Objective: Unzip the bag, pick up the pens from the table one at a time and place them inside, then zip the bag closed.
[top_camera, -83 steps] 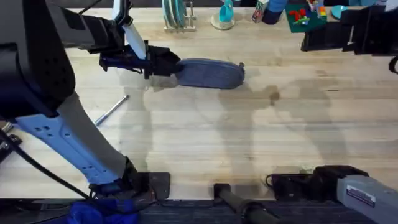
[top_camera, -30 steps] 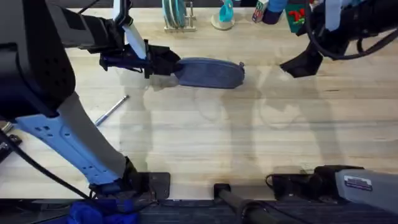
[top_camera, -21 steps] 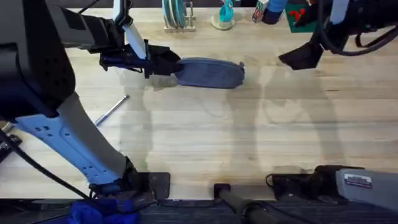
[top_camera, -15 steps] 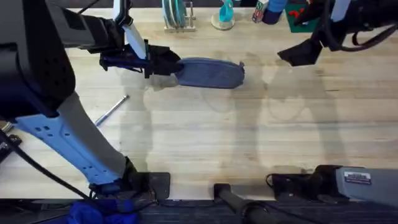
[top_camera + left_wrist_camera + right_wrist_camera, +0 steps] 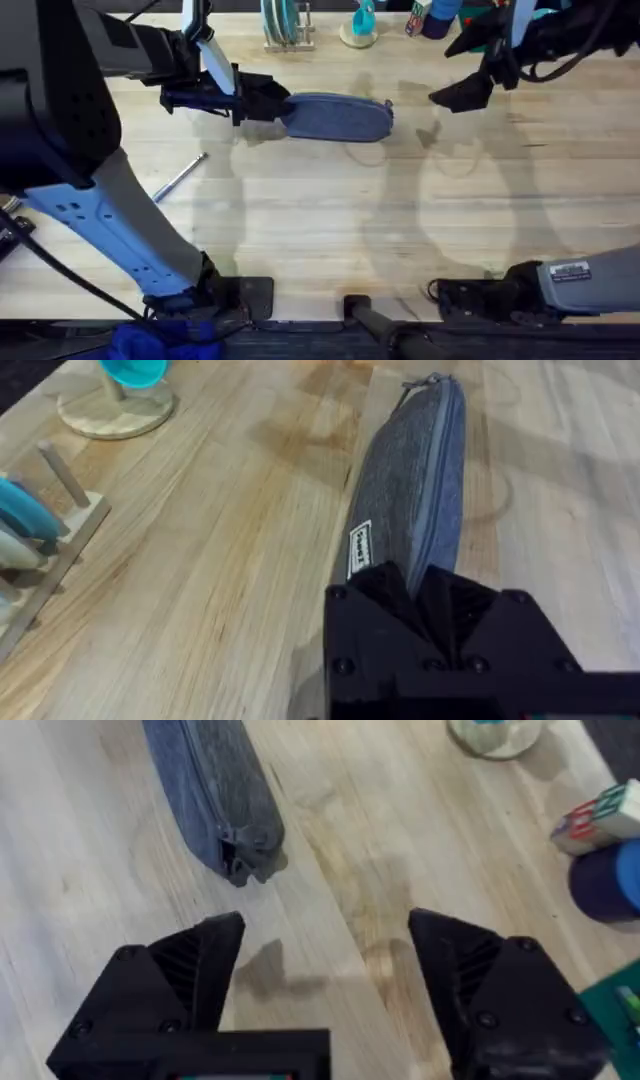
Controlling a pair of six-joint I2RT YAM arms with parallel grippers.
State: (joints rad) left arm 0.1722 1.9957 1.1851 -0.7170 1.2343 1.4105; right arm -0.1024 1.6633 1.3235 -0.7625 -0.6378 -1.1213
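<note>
The blue-grey bag (image 5: 335, 117) lies zipped on the table (image 5: 330, 220) at the back, its small pull (image 5: 389, 104) at the right end. My left gripper (image 5: 270, 103) is shut on the bag's left end; the left wrist view shows the bag (image 5: 410, 500) stretching away from the left gripper (image 5: 420, 585). My right gripper (image 5: 450, 97) hovers open a little right of the bag's right end. In the right wrist view the bag (image 5: 205, 780) lies just beyond the right gripper (image 5: 325, 970), apart from it. One silver pen (image 5: 180, 176) lies at the left.
Along the back edge stand a wooden plate rack (image 5: 285, 25), a teal piece on a round wooden base (image 5: 358, 30), a dark blue cup (image 5: 435, 20) and coloured toy blocks (image 5: 490, 25). Both arm bases sit at the front edge.
My right arm has swung in from the far right and come down toward the bag's right end. The left gripper, the bag and the pen have not moved.
</note>
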